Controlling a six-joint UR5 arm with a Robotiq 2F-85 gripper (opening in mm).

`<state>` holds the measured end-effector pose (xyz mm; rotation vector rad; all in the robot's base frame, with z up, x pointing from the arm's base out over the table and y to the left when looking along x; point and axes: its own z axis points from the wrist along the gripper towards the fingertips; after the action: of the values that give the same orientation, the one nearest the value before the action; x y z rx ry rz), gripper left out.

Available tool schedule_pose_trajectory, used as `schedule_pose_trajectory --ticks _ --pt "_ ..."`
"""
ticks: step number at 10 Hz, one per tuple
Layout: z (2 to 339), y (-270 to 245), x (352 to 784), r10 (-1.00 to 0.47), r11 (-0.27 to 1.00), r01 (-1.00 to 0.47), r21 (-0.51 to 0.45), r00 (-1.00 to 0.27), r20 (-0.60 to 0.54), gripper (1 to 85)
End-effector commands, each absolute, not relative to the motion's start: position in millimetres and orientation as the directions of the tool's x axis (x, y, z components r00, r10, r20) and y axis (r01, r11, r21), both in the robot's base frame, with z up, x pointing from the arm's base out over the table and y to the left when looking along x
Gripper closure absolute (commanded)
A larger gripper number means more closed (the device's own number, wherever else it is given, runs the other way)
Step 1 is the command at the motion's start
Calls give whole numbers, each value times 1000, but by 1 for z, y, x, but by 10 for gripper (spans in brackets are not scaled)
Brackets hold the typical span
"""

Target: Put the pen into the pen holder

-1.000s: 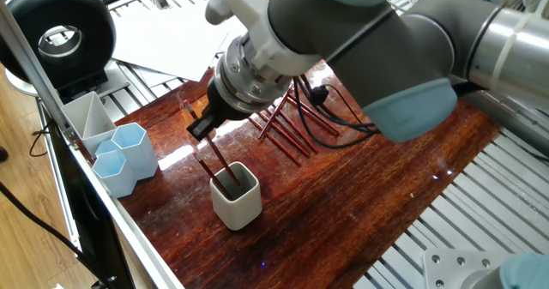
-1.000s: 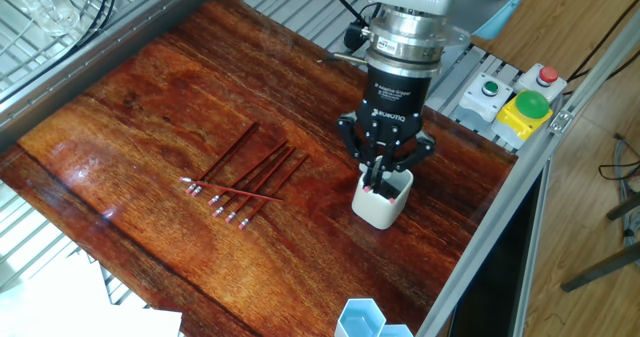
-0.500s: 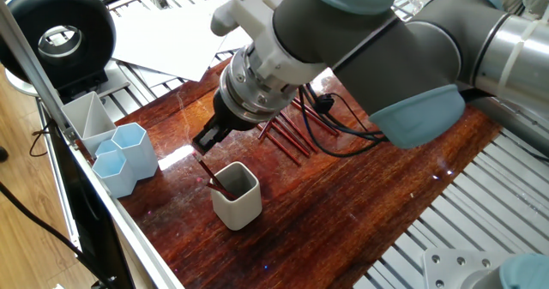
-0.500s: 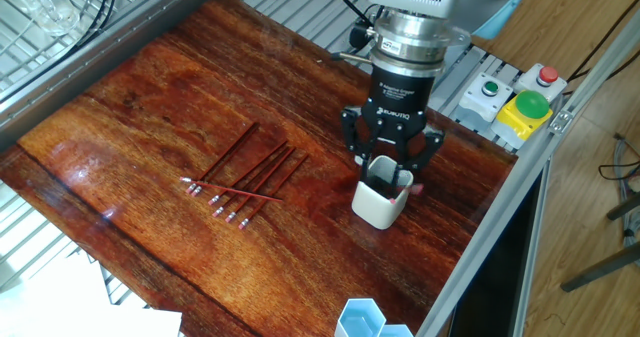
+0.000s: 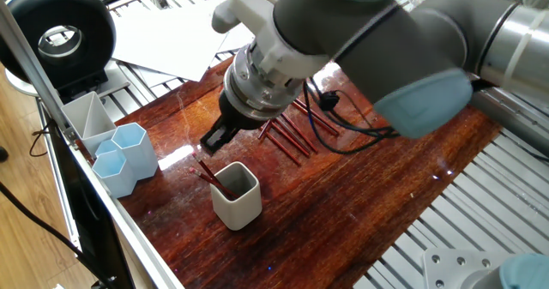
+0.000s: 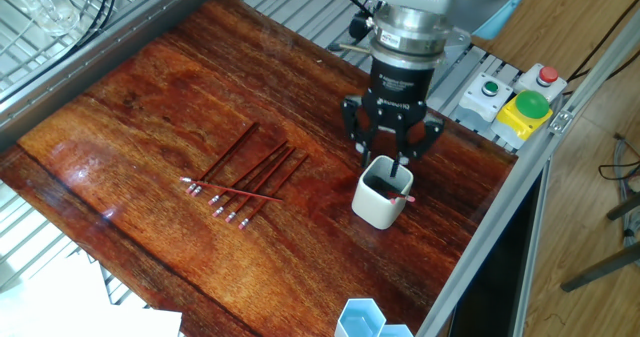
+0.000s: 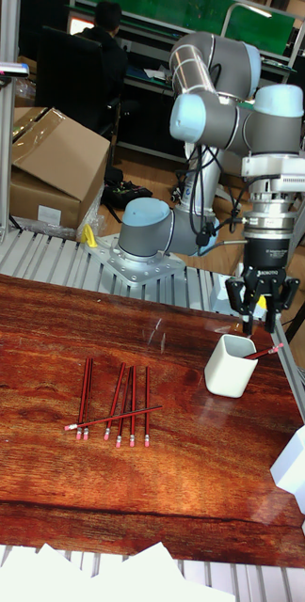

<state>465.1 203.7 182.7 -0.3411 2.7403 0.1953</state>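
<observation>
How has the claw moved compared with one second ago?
Yes. The claw has gone up, away from the white cup. Earlier its fingers reached the cup's mouth; now they hang open above it, and the pen leans inside.

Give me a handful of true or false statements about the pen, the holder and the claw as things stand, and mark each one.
1. A pen rests inside the pen holder, leaning over its rim. True.
2. The claw grips that pen. False: its fingers are spread, above the holder, with nothing between them.
3. The pen holder lies tipped on its side. False: it stands upright on the wooden table.
4. Several more red pens lie loose on the table, apart from the holder. True.
5. The pale blue hexagonal cups hold pens. False: they look empty in the fixed view showing them.
</observation>
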Motion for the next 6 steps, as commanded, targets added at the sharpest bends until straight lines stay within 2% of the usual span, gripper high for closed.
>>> schedule_pose_trajectory --ticks 1,2,6 --pt "196 171 444 -190 975 -213 68 -949 -251 540" --pt "201 151 444 -182 978 -198 63 -962 -205 563" --pt "200 80 472 -208 976 -214 38 -972 -109 550"
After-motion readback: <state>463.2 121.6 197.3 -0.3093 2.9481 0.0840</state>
